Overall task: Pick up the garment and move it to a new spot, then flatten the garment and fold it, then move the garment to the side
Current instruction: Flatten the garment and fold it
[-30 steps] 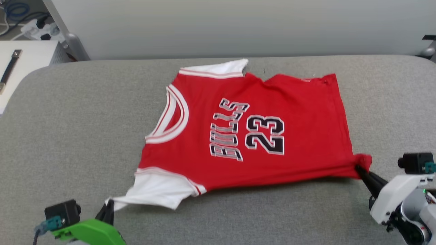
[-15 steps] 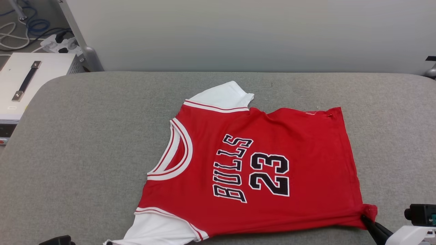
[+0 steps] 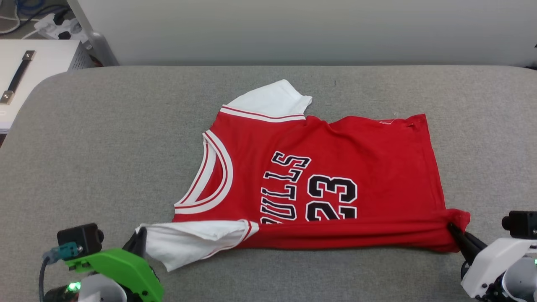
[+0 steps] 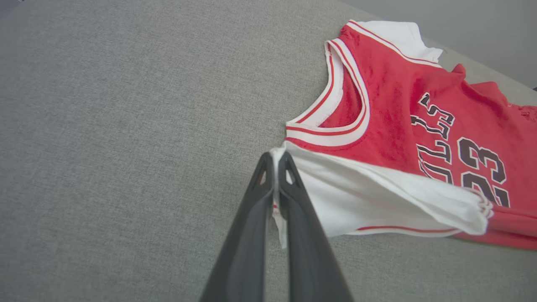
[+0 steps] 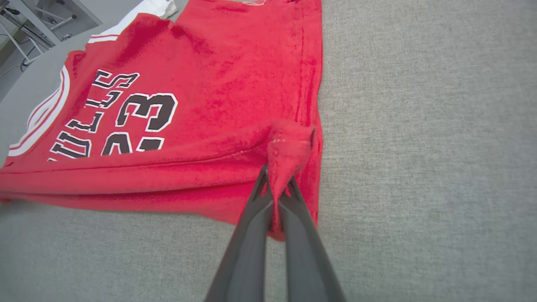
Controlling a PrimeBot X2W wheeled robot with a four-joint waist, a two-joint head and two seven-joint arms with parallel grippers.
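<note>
Garment: the red jersey (image 3: 335, 142) lies face up in the middle of the grey padded surface (image 3: 105, 147), with its neck toward the robot's left and its hem toward its right.
Left gripper (image 4: 275, 161): closed, with the tip of the near white sleeve (image 3: 193, 239) pinched between its fingers.
Right gripper (image 5: 277, 180): closed on the near hem corner (image 3: 460, 219), with a bunch of red cloth clamped in it.
Change: a second ago the near long edge was already held up between both grippers, but the lettering (image 3: 285, 184) and the number 23 (image 3: 333, 195) read whole. Now that edge is raised higher and rolled toward the far side, hiding their lower parts. The head camera has also shifted, so the jersey's place in the picture is no guide.
Meaning: flattening looks finished, and a lengthwise fold seems to be under way.
Next move, as I judge it: both pinches need to travel across together to keep the folded edge straight.
Risk: the loose sleeve may sag or crumple under the fold.
</note>
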